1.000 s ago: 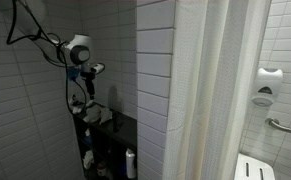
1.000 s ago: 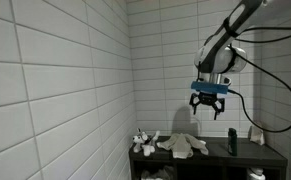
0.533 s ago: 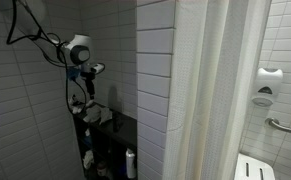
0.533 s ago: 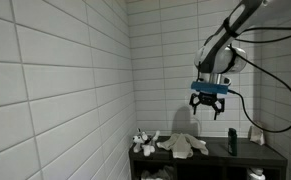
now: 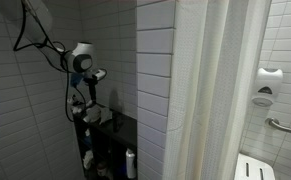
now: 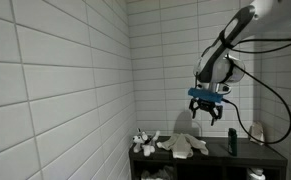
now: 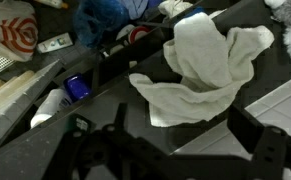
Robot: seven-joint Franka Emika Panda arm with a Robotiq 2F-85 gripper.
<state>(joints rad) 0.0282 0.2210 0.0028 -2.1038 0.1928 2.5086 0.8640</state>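
Tool [image 6: 207,110] hangs above the cloth [image 6: 182,146], jaws wide, holding nothing. Cloth lies crumpled on the dark tabletop [image 6: 217,156] (a bottle [image 6: 232,142] stands near). Judged light, limp, not fragile; best pinched at a raised fold.

Cloth [image 6: 182,146] on shelf top [image 6: 257,158] w/ bottle [image 6: 232,142] alongside, gripper [image 6: 207,116] above cloth.

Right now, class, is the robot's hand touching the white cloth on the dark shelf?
Apart. In an exterior view the open hand hangs above the white cloth, with a clear gap between them.
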